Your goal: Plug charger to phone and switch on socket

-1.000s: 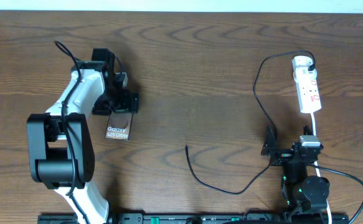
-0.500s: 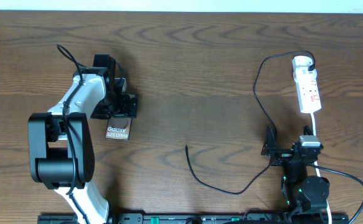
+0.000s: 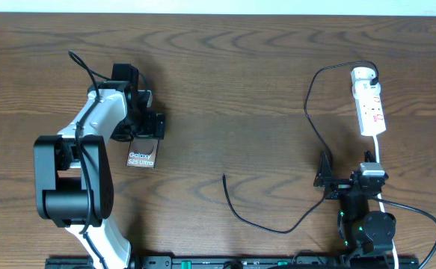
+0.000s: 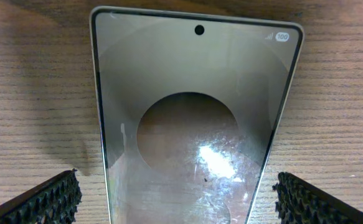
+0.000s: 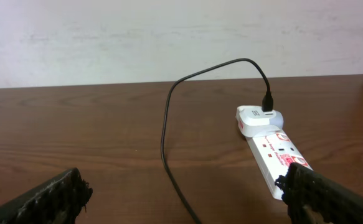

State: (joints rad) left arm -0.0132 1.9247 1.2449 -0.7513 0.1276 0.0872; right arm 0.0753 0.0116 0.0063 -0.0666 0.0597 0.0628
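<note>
The phone (image 3: 141,156) lies flat on the table at the left, its "Galaxy S25" end towards the front; its glossy face fills the left wrist view (image 4: 190,118). My left gripper (image 3: 137,128) is open, its fingers (image 4: 181,199) straddling the phone's far part with a gap on each side. The black charger cable (image 3: 311,112) runs from a loose plug tip (image 3: 224,177) at mid-table to the round white adapter (image 3: 363,75) on the white socket strip (image 3: 371,110). My right gripper (image 3: 324,179) is open and empty near the front right, facing the strip (image 5: 269,152).
The socket's thicker white cord (image 3: 380,161) runs forward past my right arm's base (image 3: 363,220). A slack loop of the black cable (image 3: 277,228) lies near the front edge. The pale wall (image 5: 169,37) stands behind the table.
My left gripper has shifted slightly away from the front along the phone. The phone, cable and right arm have not moved.
</note>
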